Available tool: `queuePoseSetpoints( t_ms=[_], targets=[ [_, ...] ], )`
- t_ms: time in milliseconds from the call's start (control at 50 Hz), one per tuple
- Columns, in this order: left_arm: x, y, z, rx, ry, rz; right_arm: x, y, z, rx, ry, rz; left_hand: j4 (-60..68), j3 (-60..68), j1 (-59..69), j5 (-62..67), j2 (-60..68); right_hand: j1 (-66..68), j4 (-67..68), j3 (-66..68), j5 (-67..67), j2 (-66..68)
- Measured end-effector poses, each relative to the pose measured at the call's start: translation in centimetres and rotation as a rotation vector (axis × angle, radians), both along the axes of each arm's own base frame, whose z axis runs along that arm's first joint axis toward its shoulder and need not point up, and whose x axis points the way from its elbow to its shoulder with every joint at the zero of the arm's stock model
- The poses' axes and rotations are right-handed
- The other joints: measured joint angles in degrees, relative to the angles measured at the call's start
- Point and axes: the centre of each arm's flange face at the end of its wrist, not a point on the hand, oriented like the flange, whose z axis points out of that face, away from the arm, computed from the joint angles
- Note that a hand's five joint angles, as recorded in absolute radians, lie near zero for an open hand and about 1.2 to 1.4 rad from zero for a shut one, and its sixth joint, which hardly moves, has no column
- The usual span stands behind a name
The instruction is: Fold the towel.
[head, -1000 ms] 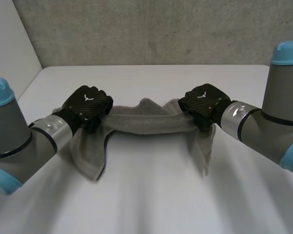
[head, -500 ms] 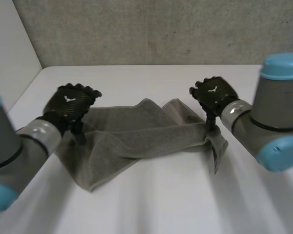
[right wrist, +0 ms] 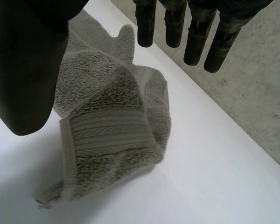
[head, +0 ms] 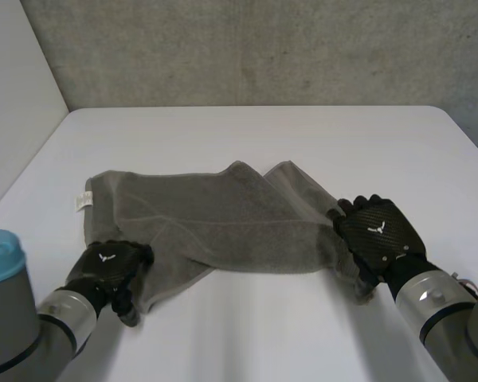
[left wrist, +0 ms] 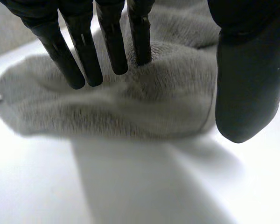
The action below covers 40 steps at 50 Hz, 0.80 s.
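One rough fold is laid in the towel (head: 215, 215), more left undone; left hand (head: 107, 270) and right hand (head: 376, 231) are held open.

White flat-topped table (head: 255, 131) w/ rounded far corners carries one thing: a grey terry-cloth towel (head: 215, 223), lying rumpled & partly doubled over across the middle (small white label (head: 83, 200) at its far left corner).

Soft, diffuse light keeps the white bench (head: 247, 135) bright and evenly lit with no hard glare, the grey towel (head: 215, 215) casts only a faint, soft-edged shadow along its near edge, and the concrete wall (head: 263, 48) behind looks dimmer.
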Motion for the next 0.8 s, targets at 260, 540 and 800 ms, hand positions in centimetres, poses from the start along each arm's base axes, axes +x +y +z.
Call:
queuePoseSetpoints(
  t_ms=[260, 540, 800],
  targets=[
    [-0.9, -2.6, -1.9, -0.031, 0.011, 0.071, 0.2, -0.8, -4.2, 0.039, 0.012, -0.033, 0.01, 0.01, 0.00, -0.04, 0.01, 3.90, 3.29, 3.84, 4.93, 2.61],
    [-1.5, -3.8, -1.7, -0.091, 0.026, 0.091, 0.1, -2.2, -5.1, -0.002, 0.034, -0.067, 0.08, 0.11, 0.11, 0.35, 0.01, 10.70, 10.14, 10.58, 11.45, 9.28],
    [-2.5, -2.3, -0.6, -0.082, 0.093, 0.072, -1.0, -3.9, -4.8, -0.012, 0.020, -0.119, 0.08, 0.08, 0.09, 0.27, 0.01, 16.89, 16.14, 16.80, 17.24, 16.25]
  ],
)
